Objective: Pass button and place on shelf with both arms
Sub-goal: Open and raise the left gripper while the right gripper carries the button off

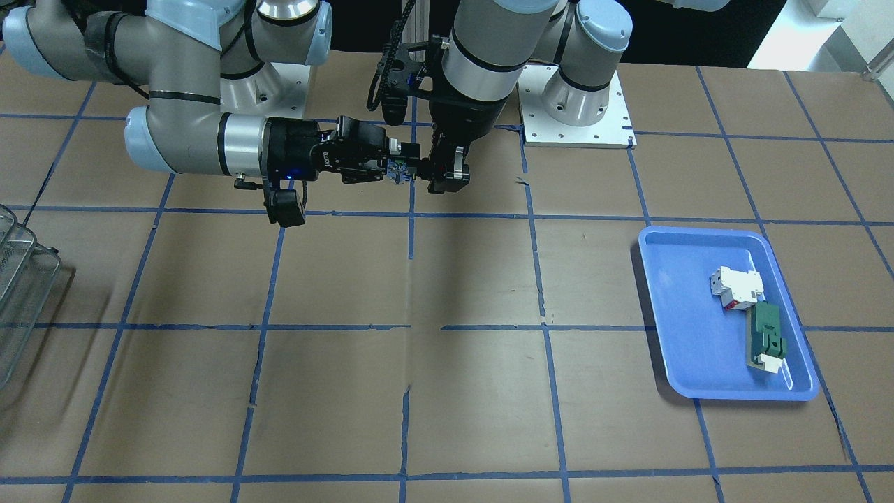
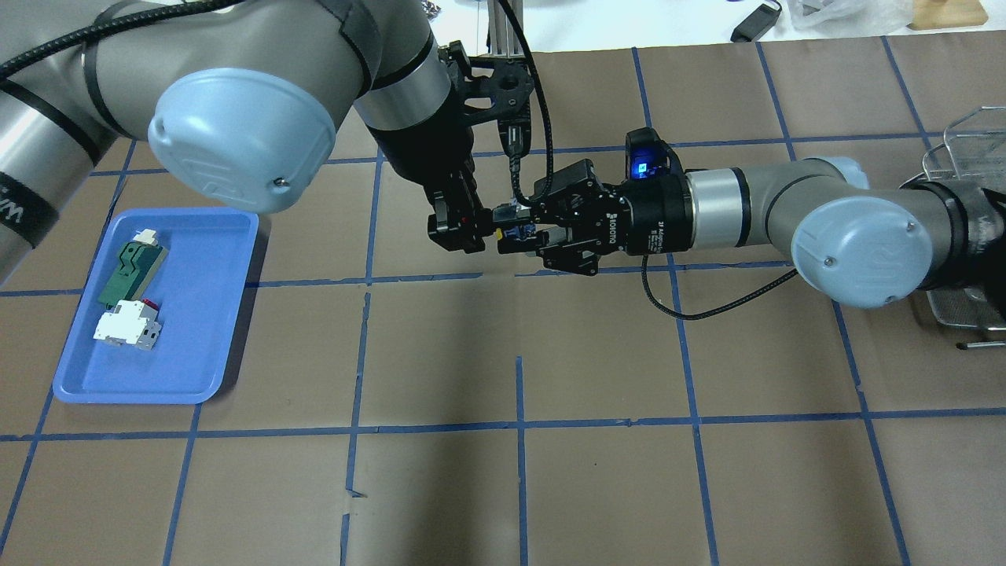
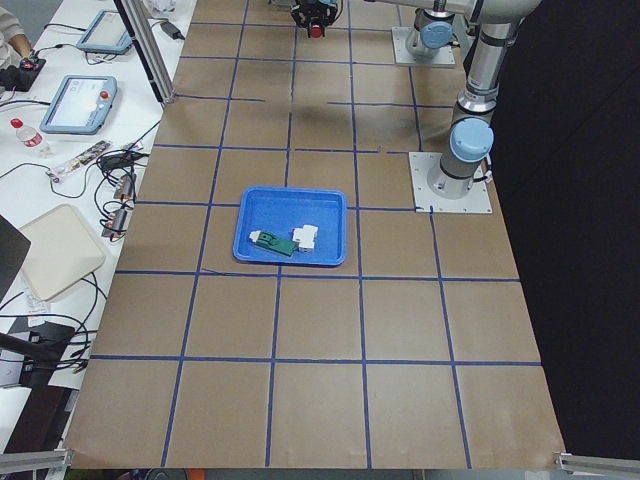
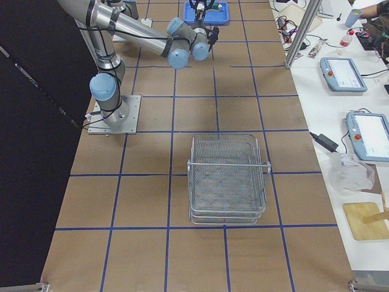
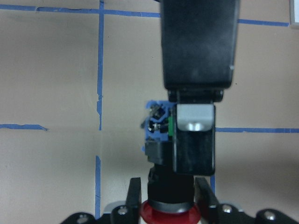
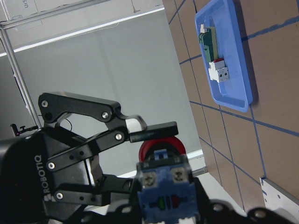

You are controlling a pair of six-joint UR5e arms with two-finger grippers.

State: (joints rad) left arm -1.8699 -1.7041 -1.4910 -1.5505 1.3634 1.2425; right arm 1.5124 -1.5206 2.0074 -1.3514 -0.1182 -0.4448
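Note:
The button (image 2: 515, 233) hangs in mid-air over the table's far middle, between both grippers. My left gripper (image 2: 465, 228) comes in from the left and is shut on its red cap end (image 5: 168, 212). My right gripper (image 2: 509, 230) comes in level from the right and is shut on its blue-white rear block (image 6: 163, 189). In the front-facing view the two grippers meet at the button (image 1: 399, 172). The wire-mesh shelf (image 4: 228, 176) stands on the table on my right side, and my right arm partly hides it in the overhead view (image 2: 963, 145).
A blue plastic tray (image 2: 220, 314) lies on my left side and holds a white block with red marks (image 2: 126, 324) and a green flat part (image 2: 132, 267). The table is brown with a blue tape grid. Operators' desks with tablets and cables line the far edge (image 3: 85, 100).

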